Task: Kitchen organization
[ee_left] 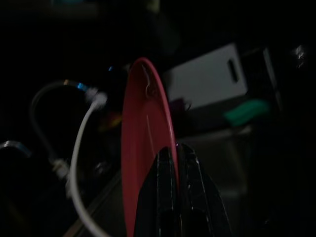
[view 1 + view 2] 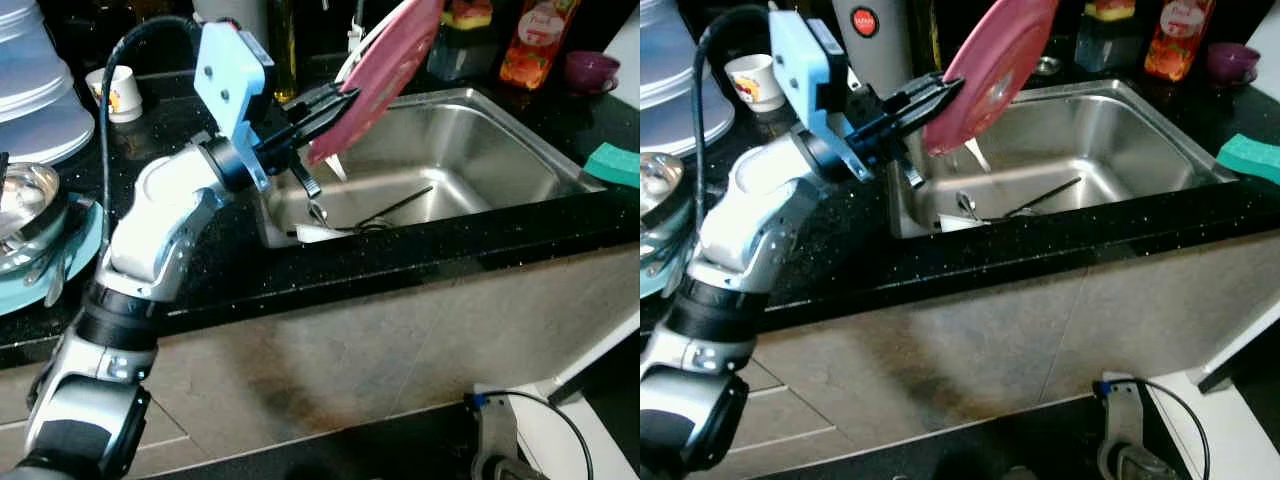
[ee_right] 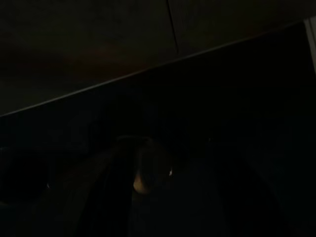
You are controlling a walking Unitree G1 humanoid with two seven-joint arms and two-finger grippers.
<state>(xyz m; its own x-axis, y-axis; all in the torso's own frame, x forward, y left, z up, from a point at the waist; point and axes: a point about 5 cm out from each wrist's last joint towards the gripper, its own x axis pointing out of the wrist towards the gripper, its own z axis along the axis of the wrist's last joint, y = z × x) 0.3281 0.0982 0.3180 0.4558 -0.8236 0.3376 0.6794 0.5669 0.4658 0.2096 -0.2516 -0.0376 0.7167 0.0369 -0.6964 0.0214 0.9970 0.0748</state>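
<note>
My left gripper (image 2: 338, 106) is shut on the lower rim of a pink plate (image 2: 388, 60). It holds the plate tilted on edge above the left part of the steel sink (image 2: 470, 150). In the left wrist view the plate (image 1: 145, 138) stands edge-on, clamped between the two black fingers (image 1: 165, 197). A spoon and other cutlery (image 2: 375, 216) lie on the sink bottom next to a white scrap. My right gripper (image 3: 163, 197) is a dim shape in the dark right wrist view.
On the black counter a steel bowl (image 2: 22, 198) sits on a teal plate (image 2: 70, 262) at the left, behind it stacked white dishes (image 2: 35, 95) and a small cup (image 2: 120, 92). A green sponge (image 2: 612, 163), an orange bottle (image 2: 538, 40) and a purple cup (image 2: 590, 70) are at the right.
</note>
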